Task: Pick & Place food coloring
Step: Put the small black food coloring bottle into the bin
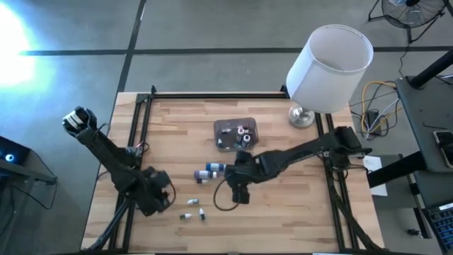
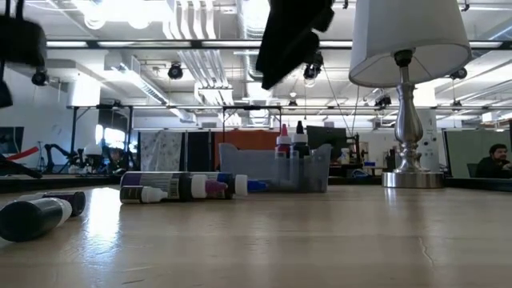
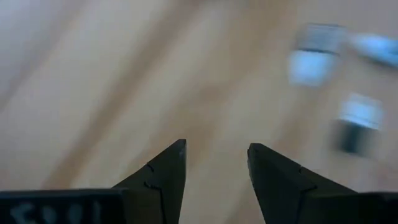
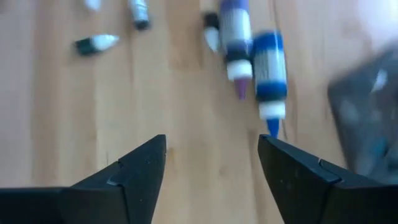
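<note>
The right gripper hangs over the middle of the wooden table, its two fingers spread apart with nothing between them, only bare wood showing in the gap. Just off it at about ten o'clock in the high view lies a small cluster of food coloring bottles, on their sides; the right wrist view shows two of them side by side, a blue-banded bottle with a blue tip and a purple-banded bottle with a purple tip, close ahead of the open fingers. At twelve o'clock from the gripper sits the grey translucent tub, already holding several bottles upright, their caps showing above the rim in the low view. At about eight o'clock, well apart from the cluster, a few tiny loose bottles lie scattered on the wood. The left gripper moves near the table's front left, at nine o'clock from the right one, its fingers parted and empty, with the small bottles just beyond them. A white-shaded lamp stands at the table's far right corner, at about one o'clock.
</note>
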Controlling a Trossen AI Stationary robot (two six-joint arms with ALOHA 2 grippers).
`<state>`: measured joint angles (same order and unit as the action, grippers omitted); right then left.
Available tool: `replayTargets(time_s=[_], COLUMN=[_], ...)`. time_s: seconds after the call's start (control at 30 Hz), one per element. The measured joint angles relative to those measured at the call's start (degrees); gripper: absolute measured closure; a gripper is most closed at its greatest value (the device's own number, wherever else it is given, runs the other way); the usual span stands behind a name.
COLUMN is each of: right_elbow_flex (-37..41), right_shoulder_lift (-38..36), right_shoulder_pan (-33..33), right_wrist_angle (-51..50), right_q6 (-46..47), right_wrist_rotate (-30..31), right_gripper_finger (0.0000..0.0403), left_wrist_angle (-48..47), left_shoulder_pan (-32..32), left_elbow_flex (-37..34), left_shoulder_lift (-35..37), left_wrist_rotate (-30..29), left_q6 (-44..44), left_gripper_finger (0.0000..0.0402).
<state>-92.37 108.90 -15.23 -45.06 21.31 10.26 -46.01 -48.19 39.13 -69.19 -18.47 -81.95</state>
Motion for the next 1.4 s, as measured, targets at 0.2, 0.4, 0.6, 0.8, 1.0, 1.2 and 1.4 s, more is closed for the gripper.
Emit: replayTargets(time_s=[0.2,0.4,0.6,0.8,1.0,1.2,1.4], right_elbow_flex=[0.71,-0.08,-4.40,-8.64,-8.62,-8.25,-8.06], right_shoulder_lift=[-0.20,4.41,12.04,14.65,14.32,14.32,14.30], right_shoulder_pan=[-0.57,-1.98,-2.21,-3.18,-3.25,-3.31,-3.31], right_wrist_angle=[1.92,16.82,20.47,15.81,14.75,13.16,11.73], right_q6=[16.16,10.30,6.07,4.65,6.22,7.85,8.29], right_wrist_rotate=[3.15,-4.85,-4.08,1.17,4.50,4.80,4.94], right_gripper_finger=[0.0164,0.0161,0.0169,0.0172,0.0172,0.0172,0.0172], left_wrist_angle=[-14.62,10.10,14.58,17.60,19.10,23.56,29.07], left_shoulder_pan=[3.48,2.17,0.92,0.88,0.88,0.96,1.64], left_elbow_flex=[3.12,2.58,2.54,2.55,5.07,5.02,4.67], left_shoulder_lift=[0.11,-0.76,-4.24,-12.21,-19.15,-21.08,-22.82], left_wrist_rotate=[5.05,3.74,-7.04,-7.02,-8.89,-9.63,-9.72], left_q6=[-15.67,15.17,26.56,31.16,32.41,33.85,33.59], left_gripper_finger=[0.0259,0.0260,0.0260,0.0259,0.0259,0.0259,0.0259])
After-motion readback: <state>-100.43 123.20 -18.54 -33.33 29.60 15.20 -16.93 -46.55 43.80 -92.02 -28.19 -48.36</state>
